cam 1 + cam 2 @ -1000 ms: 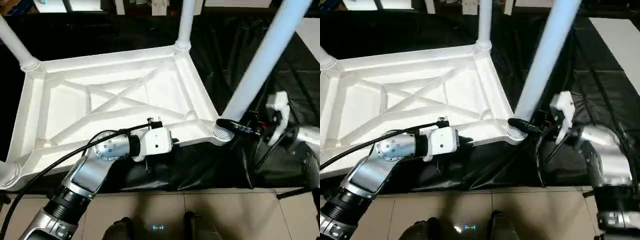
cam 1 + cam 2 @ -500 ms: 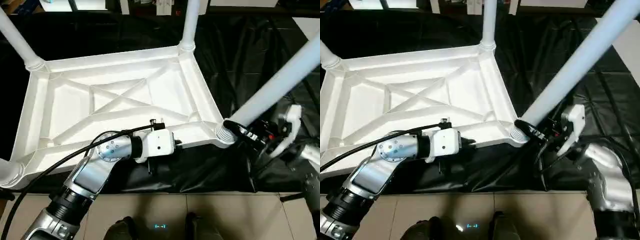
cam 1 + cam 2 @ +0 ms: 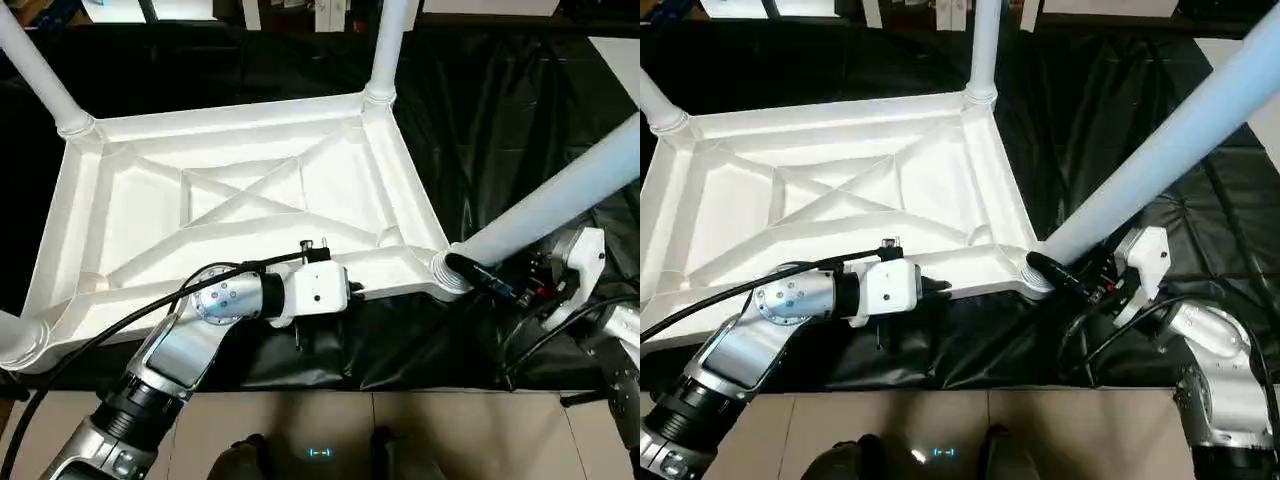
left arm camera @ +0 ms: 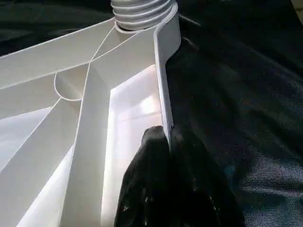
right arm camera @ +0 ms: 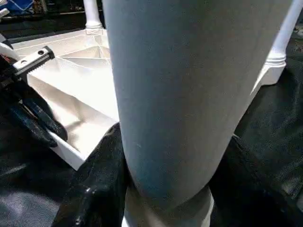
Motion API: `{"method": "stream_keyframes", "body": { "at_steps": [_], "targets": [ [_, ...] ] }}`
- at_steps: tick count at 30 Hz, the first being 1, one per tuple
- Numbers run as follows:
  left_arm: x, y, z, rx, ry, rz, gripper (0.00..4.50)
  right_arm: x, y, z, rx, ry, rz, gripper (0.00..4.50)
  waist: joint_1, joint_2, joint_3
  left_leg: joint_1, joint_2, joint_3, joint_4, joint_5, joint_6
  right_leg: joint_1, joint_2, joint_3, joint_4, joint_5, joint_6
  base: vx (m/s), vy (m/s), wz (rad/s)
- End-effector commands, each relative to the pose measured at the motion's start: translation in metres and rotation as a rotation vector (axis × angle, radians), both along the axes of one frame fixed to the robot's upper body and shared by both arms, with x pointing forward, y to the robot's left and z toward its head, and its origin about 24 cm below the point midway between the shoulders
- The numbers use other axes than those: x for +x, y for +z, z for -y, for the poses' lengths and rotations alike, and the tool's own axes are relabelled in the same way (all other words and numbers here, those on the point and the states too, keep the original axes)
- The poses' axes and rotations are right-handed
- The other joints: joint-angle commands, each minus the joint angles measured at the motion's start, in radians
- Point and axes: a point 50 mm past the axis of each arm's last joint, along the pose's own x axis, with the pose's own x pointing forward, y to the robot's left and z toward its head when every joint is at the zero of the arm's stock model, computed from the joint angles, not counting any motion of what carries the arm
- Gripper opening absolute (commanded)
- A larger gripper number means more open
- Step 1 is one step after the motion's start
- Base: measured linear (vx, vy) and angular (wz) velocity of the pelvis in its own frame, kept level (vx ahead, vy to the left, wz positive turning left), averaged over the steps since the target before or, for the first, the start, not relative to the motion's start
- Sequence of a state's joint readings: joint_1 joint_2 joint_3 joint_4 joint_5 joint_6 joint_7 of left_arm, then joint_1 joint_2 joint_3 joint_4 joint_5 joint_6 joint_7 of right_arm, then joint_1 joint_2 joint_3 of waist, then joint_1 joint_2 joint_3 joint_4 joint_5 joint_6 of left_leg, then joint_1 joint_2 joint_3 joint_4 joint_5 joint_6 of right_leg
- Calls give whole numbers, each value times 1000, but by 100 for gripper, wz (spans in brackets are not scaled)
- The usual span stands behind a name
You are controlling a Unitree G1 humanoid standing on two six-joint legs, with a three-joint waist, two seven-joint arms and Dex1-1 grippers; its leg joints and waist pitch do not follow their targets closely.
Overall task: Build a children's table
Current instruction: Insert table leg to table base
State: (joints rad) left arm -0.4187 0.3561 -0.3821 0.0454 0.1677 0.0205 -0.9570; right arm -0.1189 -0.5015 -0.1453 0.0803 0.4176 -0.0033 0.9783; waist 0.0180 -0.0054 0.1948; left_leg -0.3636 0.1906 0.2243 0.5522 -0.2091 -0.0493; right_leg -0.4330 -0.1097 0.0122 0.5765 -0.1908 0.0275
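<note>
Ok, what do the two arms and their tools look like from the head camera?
Both forearms are silver metal with black ribbed collars near the elbow. The left arm carries a white wrist block and a black cable looping off it. The right arm has a white bracket, black cables and small red and blue fittings. Tool fingers are glossy black.

Even overhead lighting, moderately bright. Glare on white tabletop [image 3: 230, 190] ribs; wrinkled black cloth [image 3: 480, 110] catching soft sheen. Left wrist view: fingers [image 4: 175, 189] out of focus, dark. Right wrist view: leg close.
</note>
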Motion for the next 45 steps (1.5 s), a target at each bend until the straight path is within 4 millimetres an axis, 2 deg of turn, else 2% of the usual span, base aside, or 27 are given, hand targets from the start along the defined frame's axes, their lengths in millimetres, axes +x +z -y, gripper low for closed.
{"method": "stream_keyframes", "body": {
  "at_steps": [1, 6, 8, 9, 11, 13, 14, 15, 16, 17, 18, 19, 21, 23, 28, 29, 30, 31, 34, 35, 36, 37, 38, 40, 41, 43, 45],
  "targets": [
    [-9, -30, 2, 47, -5, -122, 0, -25, -63, -21, -75, 125, -320, 190, -5, -20, -29, 9, 35, -14, -66, -147, 96, 29, -14, 14, -66, -134, -220, 0, 0, 0],
    [-9, -30, 2, 48, -9, -123, 0, -31, -72, -18, -135, 159, -393, 190, -3, -17, -30, 10, 35, -14, -66, -147, 94, 30, -13, 13, -65, -115, -224, 0, 0, 0],
    [-9, -30, 2, 50, -12, -124, 0, -31, -74, -17, -171, 190, -419, 190, -2, -15, -30, 11, 36, -14, -69, -172, 83, 29, -13, 12, -69, -134, -220, 0, 0, 0],
    [-9, -30, 2, 50, -13, -124, 0, -31, -74, -17, -173, 193, -419, 190, 0, -16, -23, 14, 39, -15, -77, -227, 68, 27, -14, 13, -77, -209, -211, 0, 0, 0],
    [-9, -30, 2, 51, -14, -125, 0, -31, -74, -18, -187, 215, -442, 190, 3, -22, -23, 20, 40, -20, -84, -302, 40, 26, -19, 16, -89, -342, -183, 0, 0, 0],
    [-9, -30, 3, 51, -13, -125, 0, -32, -75, -18, -209, 247, -470, 190, 6, -23, -29, 25, 42, -20, -83, -278, 35, 25, -18, 18, -88, -323, -176, 0, 0, 0],
    [-9, -30, 3, 51, -13, -125, 0, -32, -75, -18, -212, 252, -475, 190, 6, -21, -31, 23, 41, -20, -82, -244, 39, 28, -15, 17, -83, -262, -183, 0, 0, 0],
    [-9, -30, 3, 49, -11, -125, 0, -32, -76, -18, -220, 262, -492, 190, 5, -30, -36, 23, 40, -17, -76, -212, 48, 31, -12, 15, -77, -201, -193, 0, 0, 0],
    [-9, -30, 3, 49, -11, -125, 0, -32, -76, -18, -220, 262, -492, 190, 6, -27, -39, 20, 38, -18, -74, -188, 54, 34, -12, 15, -71, -165, -199, 0, 0, 0],
    [-9, -30, 4, 48, -9, -124, 0, -29, -75, -18, -200, 250, -506, 190, 6, -32, -38, 20, 37, -14, -71, -163, 68, 34, -10, 15, -70, -118, -207, 0, 0, 0],
    [-9, -30, 4, 47, -6, -124, 0, -26, -74, -17, -174, 235, -515, 190, 5, -31, -38, 15, 36, -15, -73, -165, 75, 36, -10, 13, -69, -121, -213, 0, 0, 0],
    [-9, -30, 3, 45, -2, -124, 0, -22, -72, -15, -155, 214, -514, 190, 5, -33, -38, 17, 38, -15, -76, -191, 72, 34, -13, 14, -74, -166, -212, 0, 0, 0],
    [-9, -30, 2, 45, 2, -123, 0, -20, -71, -12, -158, 202, -514, 190, 5, -34, -36, 17, 41, -18, -81, -234, 58, 31, -16, 15, -82, -249, -199, 0, 0, 0],
    [-8, -30, 2, 45, 5, -124, 0, -22, -73, -8, -166, 201, -534, 190, 4, -36, -37, 18, 41, -20, -82, -253, 46, 29, -17, 16, -85, -288, -187, 0, 0, 0],
    [-8, -31, 2, 44, 8, -125, 0, -26, -78, -6, -175, 211, -585, 190, 6, -35, -39, 19, 41, -18, -81, -237, 46, 28, -13, 16, -83, -244, -182, 0, 0, 0],
    [-5, -30, 3, 45, 12, -118, 0, -22, -80, -7, -203, 206, -570, 190, 5, -25, -40, 20, 41, -18, -82, -236, 43, 28, -12, 15, -83, -223, -189, 0, 0, 0],
    [-3, -30, 3, 45, 14, -115, 0, -20, -79, -7, -216, 202, -554, 190, 3, -28, -39, 19, 40, -17, -82, -242, 41, 27, -11, 13, -83, -226, -193, 0, 0, 0],
    [-3, -30, 3, 46, 14, -114, 0, -19, -79, -7, -218, 201, -550, 190, 4, -28, -38, 18, 40, -18, -84, -252, 38, 28, -11, 13, -84, -238, -193, 0, 0, 0],
    [6, -26, 1, 43, 53, -87, 0, -6, -71, -11, -175, 162, -492, 190, 2, -26, -34, 22, 41, -25, -94, -363, 5, 18, -17, 16, -99, -407, -162, -20, 0, 0],
    [8, -25, 0, 43, 62, -84, 0, -3, -70, -12, -171, 155, -482, 190, 1, -27, -34, 23, 42, -28, -96, -373, 0, 17, -18, 15, -102, -425, -155, -60, 1, 0],
    [14, -23, -3, 44, 85, -71, 0, 5, -67, -13, -167, 134, -451, 190, 0, -23, -33, 23, 41, -31, -99, -387, -7, 15, -18, 14, -105, -446, -144, -61, 7, -2],
    [16, -22, -5, 46, 93, -66, 0, 8, -66, -14, -166, 126, -438, 190, -2, -27, -33, 21, 39, -33, -100, -404, -13, 14, -19, 13, -108, -482, -130, -59, 11, -4],
    [20, -20, -7, 48, 104, -58, 0, 15, -63, -16, -161, 115, -418, 190, -2, -25, -34, 21, 39, -35, -100, -408, -15, 12, -20, 13, -108, -493, -126, -59, 11, -4],
    [24, -17, -9, 47, 114, -50, 0, 21, -60, -18, -155, 107, -402, 190, -9, -29, -34, 15, 37, -40, -103, -412, -15, 15, -22, 13, -110, -520, -113, -58, 9, -5],
    [26, -17, -9, 46, 117, -47, 0, 23, -58, -19, -153, 106, -397, 190, -14, -25, -31, 15, 40, -43, -106, -426, -17, 11, -23, 11, -111, -535, -110, -61, 8, -6],
    [30, -14, -11, 47, 124, -38, 0, 28, -55, -20, -140, 104, -390, 190, -21, -25, -27, 19, 40, -47, -109, -463, -20, 9, -26, 7, -117, -571, -111, -70, 13, -6],
    [33, -12, -13, 48, 130, -32, 0, 32, -53, -21, -137, 105, -386, 190, -20, -26, -29, 14, 41, -48, -112, -427, -14, 16, -28, 6, -115, -532, -119, -60, 20, -8]
  ]
}}
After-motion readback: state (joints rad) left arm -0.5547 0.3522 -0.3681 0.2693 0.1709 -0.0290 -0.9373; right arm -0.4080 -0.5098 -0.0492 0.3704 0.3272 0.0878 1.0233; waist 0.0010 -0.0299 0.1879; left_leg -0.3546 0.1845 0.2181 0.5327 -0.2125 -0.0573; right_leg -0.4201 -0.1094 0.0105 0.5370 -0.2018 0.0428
